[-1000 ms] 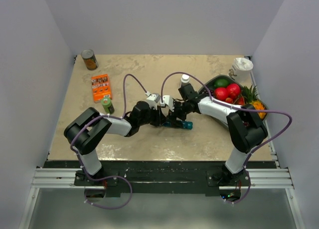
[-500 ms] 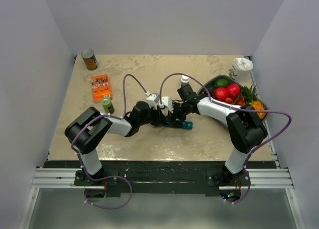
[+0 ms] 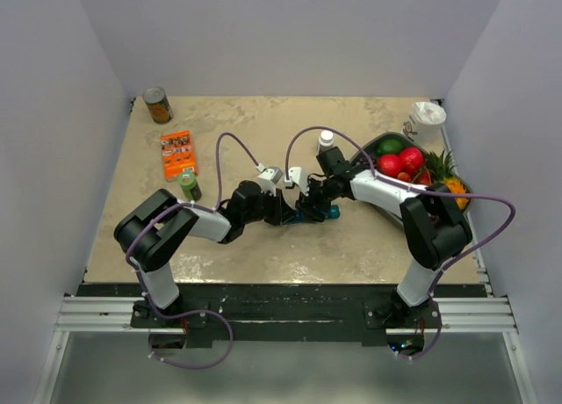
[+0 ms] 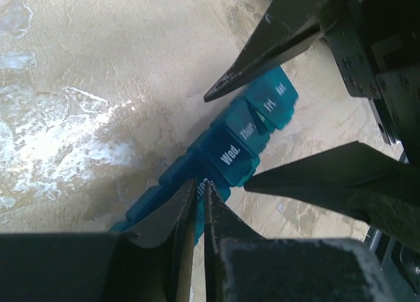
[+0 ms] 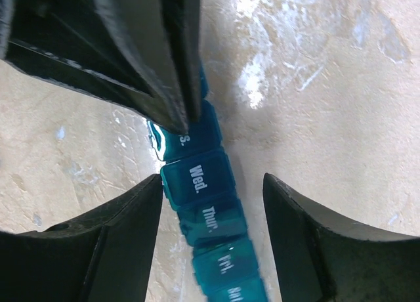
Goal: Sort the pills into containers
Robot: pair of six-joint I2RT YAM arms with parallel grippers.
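While mottled beige table (image 3: 255,123) sits between grey walls (image 3: 290,35) | left end effector (image 4: 200,188) clenched | right end effector (image 5: 212,178) spread astride containers (image 4: 237,155)

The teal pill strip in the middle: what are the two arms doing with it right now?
Both arms meet over the containers, a teal strip with day labels lying on the table. The right gripper is open and straddles the strip at the lid marked Wed. The left gripper has its fingers almost together, tips down on the neighbouring compartment. The lids in view look closed, and no pill shows in these views.
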